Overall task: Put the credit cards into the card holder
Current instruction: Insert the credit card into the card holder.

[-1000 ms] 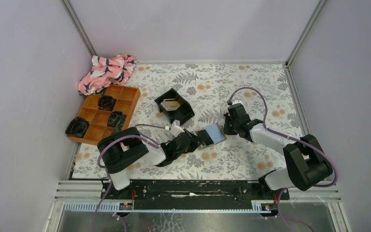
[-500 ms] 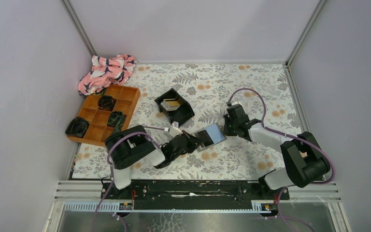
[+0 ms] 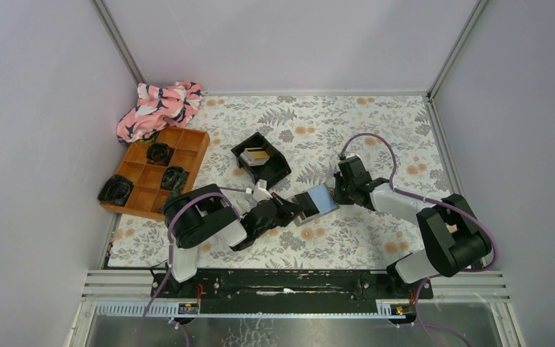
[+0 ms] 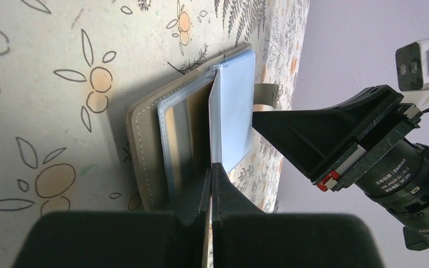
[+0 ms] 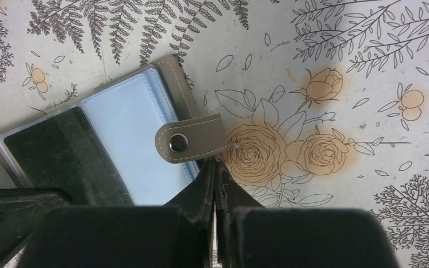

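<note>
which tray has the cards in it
The black square tray, mid-table: gold and pale cards lie inside. The orange compartment tray holds only dark items.

A crumpled pink patterned cloth (image 3: 159,107) lies behind an orange compartment tray (image 3: 188,141). A black square plastic tray (image 3: 280,172) sits nearby on the flowery table cover (image 3: 347,123).

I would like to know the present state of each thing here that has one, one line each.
card holder: open, lying on the table, strap unfastened.
left hand: shut on a clear sleeve of the card holder.
right hand: shut, tip beside the strap.
credit cards: lying in the black tray.
orange compartment tray: some compartments hold dark things.
pink cloth: crumpled.
</note>
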`<state>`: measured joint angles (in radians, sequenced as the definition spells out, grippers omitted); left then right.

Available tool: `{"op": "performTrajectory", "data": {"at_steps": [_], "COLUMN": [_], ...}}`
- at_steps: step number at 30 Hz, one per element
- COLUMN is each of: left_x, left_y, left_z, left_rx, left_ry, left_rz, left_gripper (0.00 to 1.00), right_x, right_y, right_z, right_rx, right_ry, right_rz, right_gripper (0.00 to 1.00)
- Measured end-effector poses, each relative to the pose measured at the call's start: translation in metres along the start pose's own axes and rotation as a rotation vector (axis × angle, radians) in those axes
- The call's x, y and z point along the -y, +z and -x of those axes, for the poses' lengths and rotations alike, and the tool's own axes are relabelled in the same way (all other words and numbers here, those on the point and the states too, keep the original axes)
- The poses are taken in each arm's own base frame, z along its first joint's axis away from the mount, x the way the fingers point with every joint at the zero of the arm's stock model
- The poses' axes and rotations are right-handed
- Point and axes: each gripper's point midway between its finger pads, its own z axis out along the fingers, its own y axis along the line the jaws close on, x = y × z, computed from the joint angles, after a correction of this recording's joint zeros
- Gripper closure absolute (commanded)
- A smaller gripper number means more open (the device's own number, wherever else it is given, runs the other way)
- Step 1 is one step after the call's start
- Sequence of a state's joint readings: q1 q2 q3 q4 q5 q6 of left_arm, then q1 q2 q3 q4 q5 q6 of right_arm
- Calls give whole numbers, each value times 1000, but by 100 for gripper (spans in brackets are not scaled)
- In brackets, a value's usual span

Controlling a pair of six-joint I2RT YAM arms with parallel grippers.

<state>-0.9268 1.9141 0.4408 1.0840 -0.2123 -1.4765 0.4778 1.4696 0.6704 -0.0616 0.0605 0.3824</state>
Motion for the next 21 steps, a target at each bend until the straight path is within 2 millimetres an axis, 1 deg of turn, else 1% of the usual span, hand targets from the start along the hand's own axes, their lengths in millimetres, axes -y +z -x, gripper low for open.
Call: {"op": "performTrajectory", "data": {"at_steps": [8, 21], "left_x": [-1, 1], "left_y": [4, 11], "left_z": [4, 5], "left_rx": [0, -1], "left_ry": [21, 39], "left_rz": [0, -14], "left_gripper": [100, 100], "right_x": [0, -1], "right_y": [1, 3], "right_z": [0, 1], "right_rx": [-4, -7], "right_ry": [0, 0], "right_rz": [0, -1], "right_gripper": [100, 100]}}
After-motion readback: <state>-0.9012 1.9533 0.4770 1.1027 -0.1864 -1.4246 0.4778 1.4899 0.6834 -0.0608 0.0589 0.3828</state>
